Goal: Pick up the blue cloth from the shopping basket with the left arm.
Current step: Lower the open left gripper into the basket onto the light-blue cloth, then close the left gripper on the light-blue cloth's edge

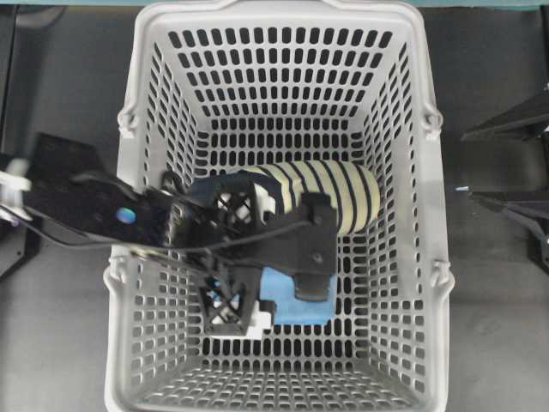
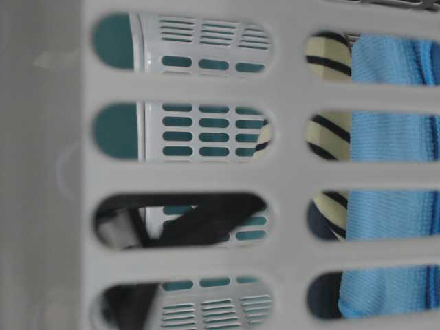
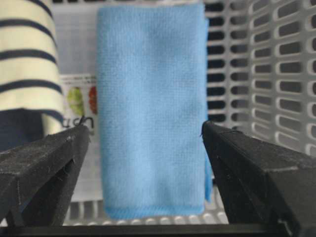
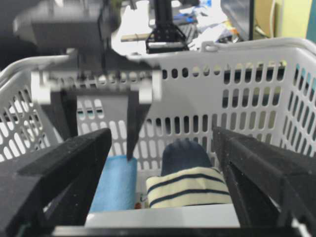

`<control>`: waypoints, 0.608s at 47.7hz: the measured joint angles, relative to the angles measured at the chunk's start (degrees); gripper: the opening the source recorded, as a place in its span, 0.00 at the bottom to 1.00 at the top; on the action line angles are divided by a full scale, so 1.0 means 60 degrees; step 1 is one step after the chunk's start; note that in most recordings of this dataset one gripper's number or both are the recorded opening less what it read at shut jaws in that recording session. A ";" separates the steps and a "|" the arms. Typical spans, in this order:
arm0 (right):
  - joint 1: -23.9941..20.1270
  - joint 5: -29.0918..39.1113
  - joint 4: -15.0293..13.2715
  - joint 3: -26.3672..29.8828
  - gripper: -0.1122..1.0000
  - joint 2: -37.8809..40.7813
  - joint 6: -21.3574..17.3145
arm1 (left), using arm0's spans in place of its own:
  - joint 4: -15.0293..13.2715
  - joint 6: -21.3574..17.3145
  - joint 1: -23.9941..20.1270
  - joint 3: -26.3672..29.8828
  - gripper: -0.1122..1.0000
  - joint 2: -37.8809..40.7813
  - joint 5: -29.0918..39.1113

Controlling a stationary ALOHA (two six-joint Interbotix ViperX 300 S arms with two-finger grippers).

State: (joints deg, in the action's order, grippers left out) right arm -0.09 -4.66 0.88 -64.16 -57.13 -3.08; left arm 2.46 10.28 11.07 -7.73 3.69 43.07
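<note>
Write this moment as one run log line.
left gripper: jaws open, above blue cloth | cloth: flat in shopping basket, not gripped | right gripper: open

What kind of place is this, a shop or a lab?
Probably a robotics lab bench, not a shop: black robot arms work over a grey shopping basket on a dark table, and the right wrist view shows a cluttered desk with a monitor behind.

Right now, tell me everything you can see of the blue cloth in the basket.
The blue cloth is a plain sky-blue rectangle of soft, finely woven fabric, lying flat on the floor of the shopping basket, partly over a white printed sheet. The striped fabric roll lies beside it. The left gripper hovers open, a finger either side, not gripping.
</note>
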 measured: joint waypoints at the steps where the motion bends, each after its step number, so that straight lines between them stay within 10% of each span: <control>1: 0.0000 0.0000 0.0015 -0.0015 0.82 0.0000 0.0000 | 0.0000 0.0000 0.0000 0.0000 0.92 0.0073 0.0000; 29: 0.0000 0.0015 0.0015 -0.0015 0.82 -0.0044 0.0000 | 0.0000 0.0249 0.0015 -0.0322 0.91 0.1230 -0.0557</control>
State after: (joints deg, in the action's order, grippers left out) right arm -0.09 -4.57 0.97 -64.25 -57.39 -3.08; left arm 2.46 11.78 11.16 -9.67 11.07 39.73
